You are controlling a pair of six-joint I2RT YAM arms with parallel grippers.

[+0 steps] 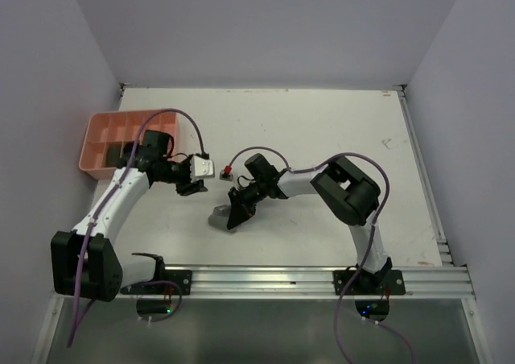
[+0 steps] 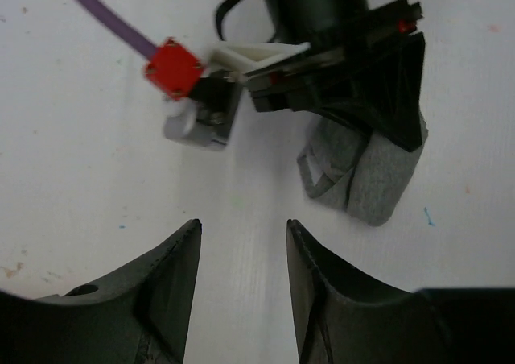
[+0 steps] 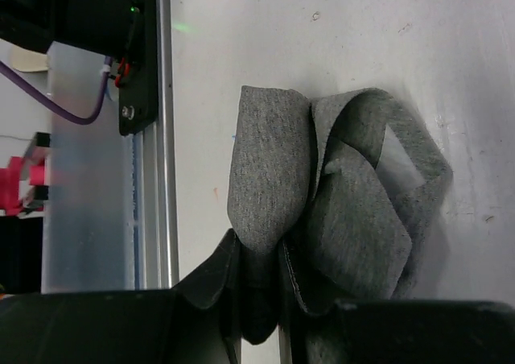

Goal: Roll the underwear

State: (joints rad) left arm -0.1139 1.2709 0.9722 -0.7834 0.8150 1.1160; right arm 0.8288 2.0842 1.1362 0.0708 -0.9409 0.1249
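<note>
A grey underwear piece (image 3: 354, 195) lies loosely rolled and bunched on the white table, a fold of it pinched between my right gripper's (image 3: 257, 247) jaws. From above, that gripper (image 1: 236, 211) points down at the grey bundle (image 1: 219, 216) near the table's front middle. My left gripper (image 2: 244, 227) is open with only bare table between its fingers. It hovers a little left of the underwear (image 2: 366, 179), apart from it. In the top view the left gripper (image 1: 191, 188) sits just up and left of the bundle.
A pink compartment tray (image 1: 121, 142) stands at the table's left edge behind the left arm. The aluminium rail (image 3: 149, 138) runs along the near edge, close to the underwear. A purple cable with a red connector (image 2: 173, 68) hangs by the right wrist.
</note>
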